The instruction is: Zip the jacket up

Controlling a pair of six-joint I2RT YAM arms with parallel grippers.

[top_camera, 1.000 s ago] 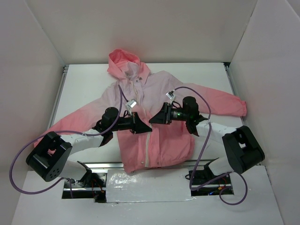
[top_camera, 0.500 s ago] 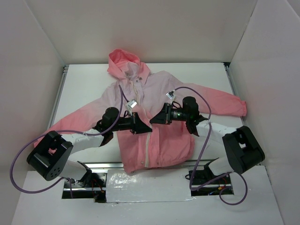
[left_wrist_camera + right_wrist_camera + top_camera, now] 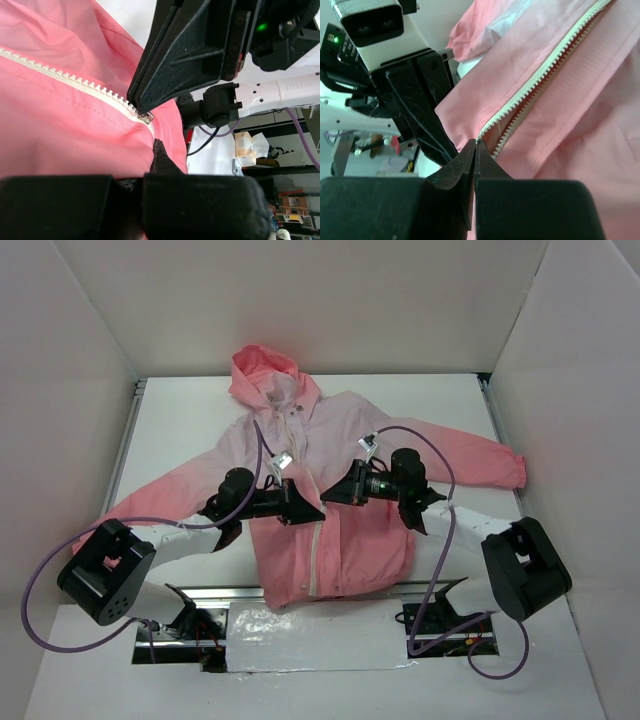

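You are now seeing the right tool with its fingers pressed together, where a second ago they were standing apart. Its arm's elbow is sitting slightly further right and nearer than before, while the left arm and the garment are lying as they were. The jacket is lying flat and face up at the middle of the white counter, with the hood pointing at the far wall and the hem reaching the near edge. The two tools are meeting tip to tip over the front, about halfway up the zipper. In the right wrist view, the right tool's closed tips are pinching at the point where the two tooth rows are joining, and above that point the rows are running apart. The left tool is also closed and is nipping the pink fabric just below that same point. You cannot tell from either wrist view whether the slider's tab itself is being gripped. The sleeves are spreading outward: one cuff is ending near the right wall, and the other is running under the left arm toward the near left corner. Bare counter is showing on both sides of the hood and shoulders, with walls enclosing the left, right and far sides.
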